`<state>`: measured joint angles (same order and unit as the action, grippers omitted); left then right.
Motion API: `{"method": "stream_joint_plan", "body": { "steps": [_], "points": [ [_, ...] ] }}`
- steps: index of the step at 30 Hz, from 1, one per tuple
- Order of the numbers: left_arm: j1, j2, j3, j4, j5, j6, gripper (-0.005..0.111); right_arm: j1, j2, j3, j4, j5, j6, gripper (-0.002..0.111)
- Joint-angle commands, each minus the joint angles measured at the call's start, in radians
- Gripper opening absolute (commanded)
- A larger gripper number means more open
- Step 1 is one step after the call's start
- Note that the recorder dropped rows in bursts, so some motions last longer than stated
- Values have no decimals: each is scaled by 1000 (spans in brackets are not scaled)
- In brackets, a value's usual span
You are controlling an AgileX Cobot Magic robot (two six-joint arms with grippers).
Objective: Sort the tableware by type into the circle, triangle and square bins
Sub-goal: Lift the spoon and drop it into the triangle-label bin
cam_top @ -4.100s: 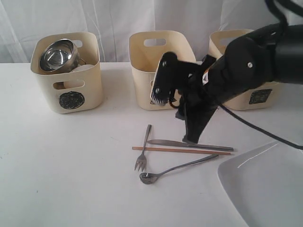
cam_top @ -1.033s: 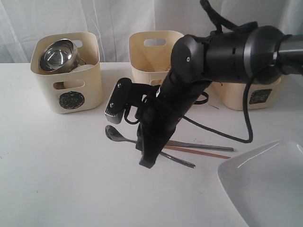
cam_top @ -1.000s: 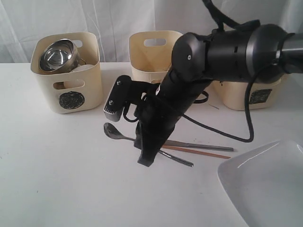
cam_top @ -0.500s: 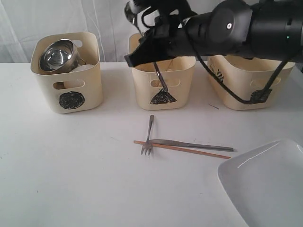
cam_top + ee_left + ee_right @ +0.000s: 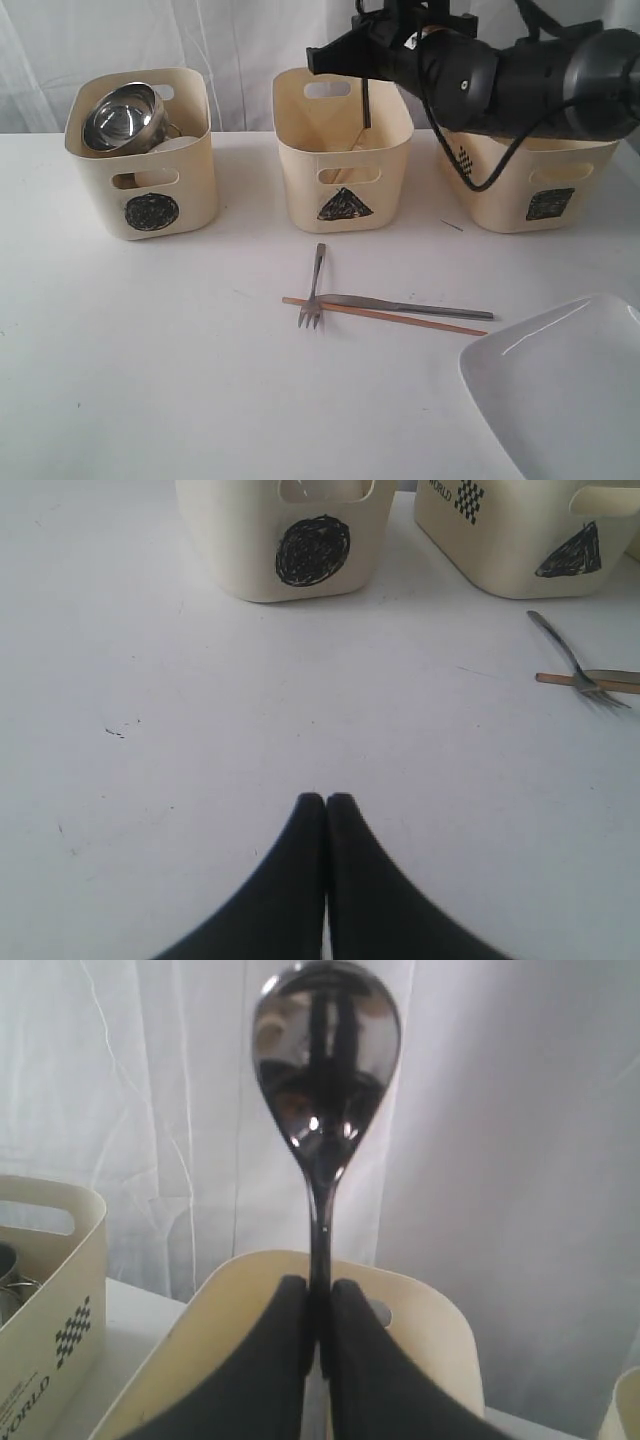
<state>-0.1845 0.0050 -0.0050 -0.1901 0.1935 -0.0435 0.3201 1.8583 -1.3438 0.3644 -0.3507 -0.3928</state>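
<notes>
Above the triangle bin (image 5: 300, 175): right gripper (image 5: 320, 1305) pinched tight on the spoon (image 5: 325, 1060) by its handle, which hangs over the bin's mouth. Left gripper (image 5: 326, 805): fingers pressed together, empty, over bare table (image 5: 200, 730).

Writing: "WORLD" beside a checkered patch (image 5: 457, 492) on the triangle bin's side. Checkered label also on the square bin (image 5: 500, 195).

Count: three cream bins. The circle bin (image 5: 105, 190) holds one steel bowl (image 5: 120, 118). On the table: one fork (image 5: 314, 290), one knife (image 5: 440, 311), one chopstick (image 5: 440, 325), one white plate (image 5: 560, 390).
</notes>
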Motion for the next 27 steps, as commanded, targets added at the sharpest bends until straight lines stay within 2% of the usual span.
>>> {"method": "stream_joint_plan", "body": {
  "steps": [1, 5, 11, 15, 18, 21, 25, 27],
  "points": [
    [2, -5, 5, -3, 0, -2, 0, -7, 63, -62, -11, -20, 8, 0],
    [2, -5, 5, -3, 0, -2, 0, -7, 107, -101, -9, 0, 8, 5],
    [2, -5, 5, -3, 0, -2, 0, -7, 123, -102, -7, -3, 8, 37],
    [2, -5, 5, -3, 0, -2, 0, -7, 87, -100, -3, 95, 4, 39],
    [2, -5, 5, -3, 0, -2, 0, -2, 2, -54, -5, 270, -93, 39],
    [2, -5, 5, -3, 0, -2, 0, -2, -123, 43, -3, 370, -197, 39],
    [2, -5, 5, -3, 0, -2, 0, 2, -263, 100, -90, 884, -376, 39],
    [2, -5, 5, -3, 0, -2, 0, 23, -254, 100, -159, 1040, -442, 39]
  ]
}}
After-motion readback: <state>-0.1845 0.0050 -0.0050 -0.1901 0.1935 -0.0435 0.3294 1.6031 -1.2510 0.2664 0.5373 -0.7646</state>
